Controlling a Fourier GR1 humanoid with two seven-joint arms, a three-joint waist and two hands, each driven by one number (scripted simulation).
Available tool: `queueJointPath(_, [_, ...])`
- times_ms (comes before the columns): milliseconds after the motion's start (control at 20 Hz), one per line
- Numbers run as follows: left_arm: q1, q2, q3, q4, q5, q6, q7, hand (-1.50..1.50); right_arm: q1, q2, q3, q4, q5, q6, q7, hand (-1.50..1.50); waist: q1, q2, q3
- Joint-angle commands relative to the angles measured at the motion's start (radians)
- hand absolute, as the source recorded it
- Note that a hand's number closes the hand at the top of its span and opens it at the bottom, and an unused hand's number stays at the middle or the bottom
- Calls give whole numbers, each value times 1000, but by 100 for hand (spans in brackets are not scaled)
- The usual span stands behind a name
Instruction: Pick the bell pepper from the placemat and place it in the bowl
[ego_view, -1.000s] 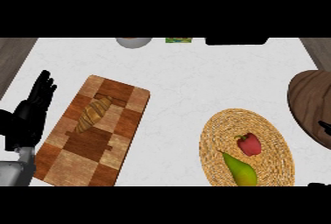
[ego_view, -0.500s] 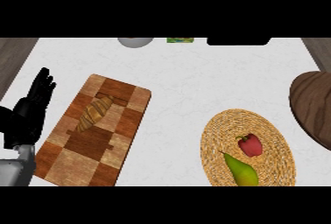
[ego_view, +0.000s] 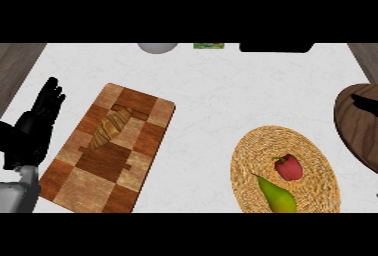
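Glossy red bell pepper (ego_view: 289, 167) on round woven placemat (ego_view: 255, 149), left hand (ego_view: 33, 131) fingers straight

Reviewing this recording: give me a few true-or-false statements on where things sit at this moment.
1. The bell pepper lies on the woven placemat. True.
2. The pear lies in the wooden bowl. False: it lies on the placemat, beside the bell pepper.
3. The left hand holds the bell pepper. False: it rests open at the view's left edge, beside the cutting board.
4. A piece of bread lies on the cutting board. True.
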Motion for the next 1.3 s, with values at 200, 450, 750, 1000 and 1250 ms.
queueJointPath(200, [-7,-21,-4,-18,-35,0,19,0,-222,77,209,65,145,157,177,-150,11,2,1])
queueJointPath(450, [14,-4,47,11,-5,-53,-34,0,-241,104,307,82,268,221,227,-150,6,2,0])
queueJointPath(750, [38,-71,33,12,-55,-29,-40,0,-202,165,320,106,394,241,226,-150,-12,-2,1])
queueJointPath(1000, [15,-75,42,-47,-74,-23,35,0,-200,217,293,125,526,94,141,-150,-12,-2,2])
queueJointPath(1250, [64,-88,53,-82,-108,-42,27,0,-169,321,309,164,645,20,128,-150,-10,-2,1])
